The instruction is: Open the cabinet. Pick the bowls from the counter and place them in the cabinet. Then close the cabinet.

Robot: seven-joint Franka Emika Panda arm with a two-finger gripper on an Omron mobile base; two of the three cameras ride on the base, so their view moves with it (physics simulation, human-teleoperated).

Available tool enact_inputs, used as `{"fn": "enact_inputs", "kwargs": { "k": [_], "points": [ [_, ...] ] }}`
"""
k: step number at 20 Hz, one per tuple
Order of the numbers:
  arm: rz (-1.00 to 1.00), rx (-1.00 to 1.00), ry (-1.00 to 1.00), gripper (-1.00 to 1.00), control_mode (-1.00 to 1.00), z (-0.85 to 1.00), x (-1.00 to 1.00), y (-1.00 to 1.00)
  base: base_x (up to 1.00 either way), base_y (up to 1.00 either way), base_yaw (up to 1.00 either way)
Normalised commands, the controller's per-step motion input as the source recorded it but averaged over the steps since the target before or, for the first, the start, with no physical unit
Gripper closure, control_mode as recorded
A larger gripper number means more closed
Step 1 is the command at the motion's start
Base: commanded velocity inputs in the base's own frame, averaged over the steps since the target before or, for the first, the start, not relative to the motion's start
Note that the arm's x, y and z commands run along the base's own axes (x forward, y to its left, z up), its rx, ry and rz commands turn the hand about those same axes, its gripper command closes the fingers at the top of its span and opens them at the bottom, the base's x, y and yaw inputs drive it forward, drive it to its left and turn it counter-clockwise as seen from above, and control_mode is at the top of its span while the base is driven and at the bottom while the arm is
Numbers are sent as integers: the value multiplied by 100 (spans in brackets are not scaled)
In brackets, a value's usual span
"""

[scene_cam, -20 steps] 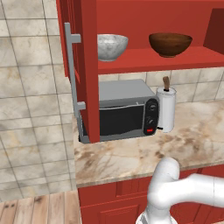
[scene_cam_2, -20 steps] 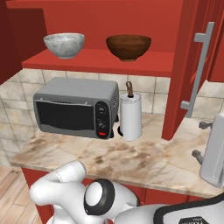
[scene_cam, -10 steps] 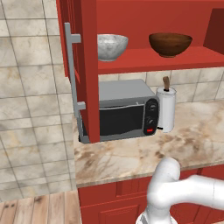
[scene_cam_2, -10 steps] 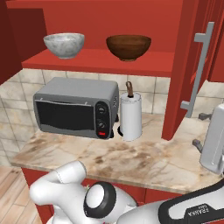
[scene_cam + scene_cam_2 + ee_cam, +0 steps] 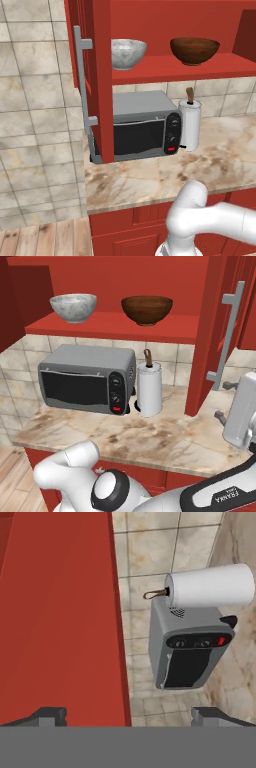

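Note:
The red cabinet (image 5: 175, 20) stands open, its left door (image 5: 102, 75) and right door (image 5: 210, 331) swung outward. On its inner shelf (image 5: 110, 323) sit the marble-look bowl (image 5: 127, 52) (image 5: 73, 307) and the wood-look bowl (image 5: 194, 50) (image 5: 147, 309), side by side and upright. My gripper (image 5: 222, 401) hangs at the right edge of the right base view, just outside the right door and below its grey bar handle (image 5: 227, 341). In the hand view the gripper (image 5: 131, 717) is open, fingertips (image 5: 47, 714) wide apart, facing the red door panel (image 5: 60, 612). No bowl is on the counter (image 5: 150, 180).
A grey microwave (image 5: 87, 378) (image 5: 140, 125) and a paper towel roll (image 5: 149, 388) (image 5: 190, 125) stand on the counter under the shelf. The left door's bar handle (image 5: 82, 80) juts toward the tiled wall (image 5: 35, 100). Red base cabinets (image 5: 130, 225) run below.
My hand has risen a little beside the right door over the last second. Bowls, doors and microwave have stayed put.

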Motion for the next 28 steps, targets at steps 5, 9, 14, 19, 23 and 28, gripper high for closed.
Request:
{"fn": "enact_inputs", "kwargs": {
  "k": [5,9,14,19,23,28],
  "points": [
    [0,0,-2,-100,-100,14,13,23,0,0,0],
    [0,0,-5,-100,-100,0,22,4,0,0,0],
    [0,0,-8,-100,-100,1,10,19,0,0,0],
    [0,0,-13,-100,-100,0,8,67,0,0,0],
    [-6,-5,-12,-100,-100,2,12,67,0,0,0],
    [-25,-8,-10,-100,-100,10,26,69,0,0,0]
  ]
}}
